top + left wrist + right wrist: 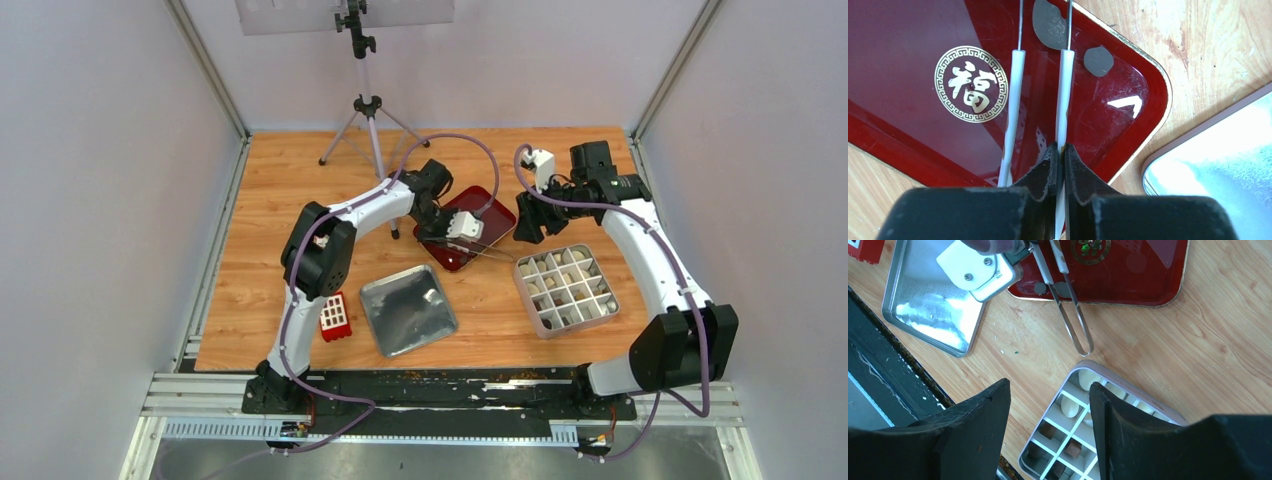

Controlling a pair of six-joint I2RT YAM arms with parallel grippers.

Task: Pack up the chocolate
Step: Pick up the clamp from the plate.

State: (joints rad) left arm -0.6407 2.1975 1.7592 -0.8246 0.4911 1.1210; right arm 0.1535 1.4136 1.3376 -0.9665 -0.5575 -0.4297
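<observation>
The chocolate [560, 282], cream-white and dark brown pieces, lies in the cells of a white grid box [603, 307]. In the right wrist view I see a cream piece [1071, 406] and a brown piece [1072, 448] in the box [1143, 401]. My left gripper [1063, 150] is shut on one white arm of metal tongs [1064, 90] and hovers over a red tray [908, 45]. The tongs [1075, 322] reach past the tray's edge towards the box. No chocolate shows in the tray [489, 207]. My right gripper [1050, 390] is open and empty above the box's far left corner.
A shallow metal tin [408, 310] lies in front of the red tray and also shows in the left wrist view [1218, 170]. A small red block with white squares [335, 317] sits by the left arm. A tripod [368, 110] stands at the back.
</observation>
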